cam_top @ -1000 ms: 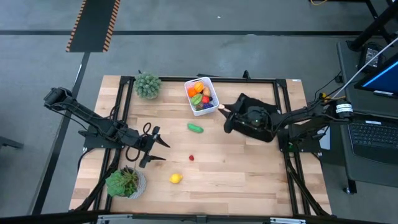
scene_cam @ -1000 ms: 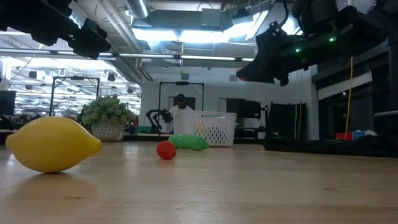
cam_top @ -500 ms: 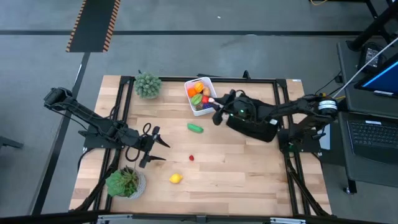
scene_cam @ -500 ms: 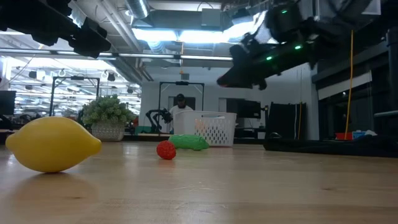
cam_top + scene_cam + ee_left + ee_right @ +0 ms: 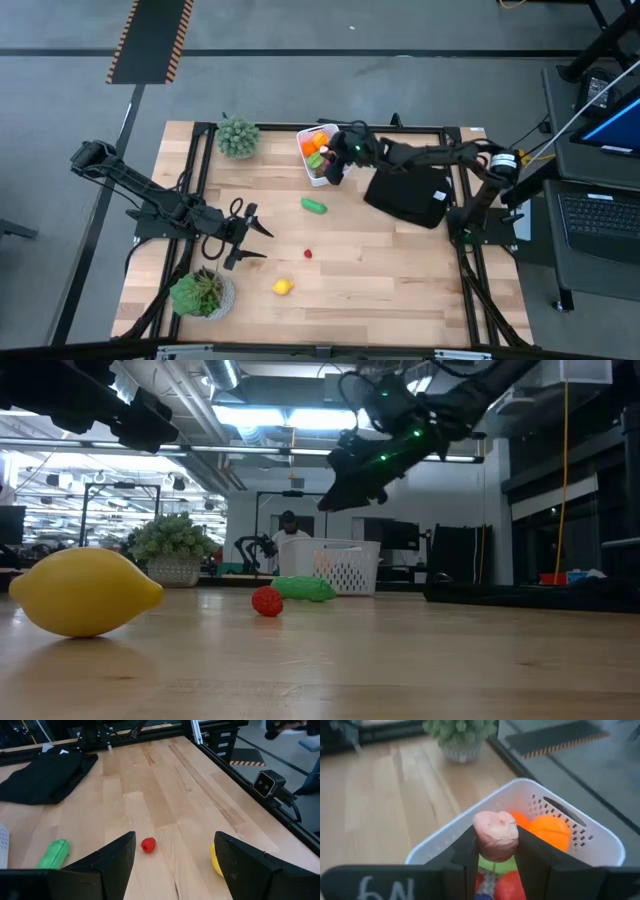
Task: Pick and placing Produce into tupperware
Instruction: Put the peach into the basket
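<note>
Spreading under both arms, the desk [image 5: 400, 280] carries a black cloth [image 5: 408, 197] just beside the right pincer [image 5: 333, 166]. Directly beneath that pincer sits the white tupperware [image 5: 580, 832], already holding orange, red and green produce [image 5: 547, 831]. The right pincer hangs over the tub, clenched on a pinkish toy piece [image 5: 495, 835]. The left pincer [image 5: 250, 235] waits well apart, fingers released and empty; ahead of it lie a green vegetable [image 5: 314, 206], a lemon [image 5: 283, 287] and a small red berry [image 5: 148, 844].
</note>
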`<state>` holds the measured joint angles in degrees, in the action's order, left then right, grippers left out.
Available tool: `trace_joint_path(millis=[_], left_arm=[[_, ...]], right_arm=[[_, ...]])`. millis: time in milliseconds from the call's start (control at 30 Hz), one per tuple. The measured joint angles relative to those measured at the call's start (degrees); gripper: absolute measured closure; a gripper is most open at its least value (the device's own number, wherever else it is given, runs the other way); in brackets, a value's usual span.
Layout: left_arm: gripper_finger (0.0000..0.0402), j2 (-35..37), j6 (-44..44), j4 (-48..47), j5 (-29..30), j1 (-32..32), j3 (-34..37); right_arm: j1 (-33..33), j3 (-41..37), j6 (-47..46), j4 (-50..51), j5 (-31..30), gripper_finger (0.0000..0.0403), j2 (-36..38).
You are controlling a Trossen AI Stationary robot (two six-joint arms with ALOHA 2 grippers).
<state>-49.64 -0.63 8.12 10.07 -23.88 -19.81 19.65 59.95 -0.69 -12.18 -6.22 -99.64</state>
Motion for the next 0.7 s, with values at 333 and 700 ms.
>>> trace_joint_path(millis=[333, 700], left_arm=[[0.0139, -0.01, 1.28, -0.11, -0.08, 0.22, 0.00], [0.0139, -0.01, 1.26, -0.09, -0.07, 0.23, 0.00]], right_arm=[[3.72, 21.96, 4.05, 36.69, 6.84, 0.0290, -7.55], [6.96, 43.20, 10.96, 62.79, 13.97, 0.0290, -14.54]])
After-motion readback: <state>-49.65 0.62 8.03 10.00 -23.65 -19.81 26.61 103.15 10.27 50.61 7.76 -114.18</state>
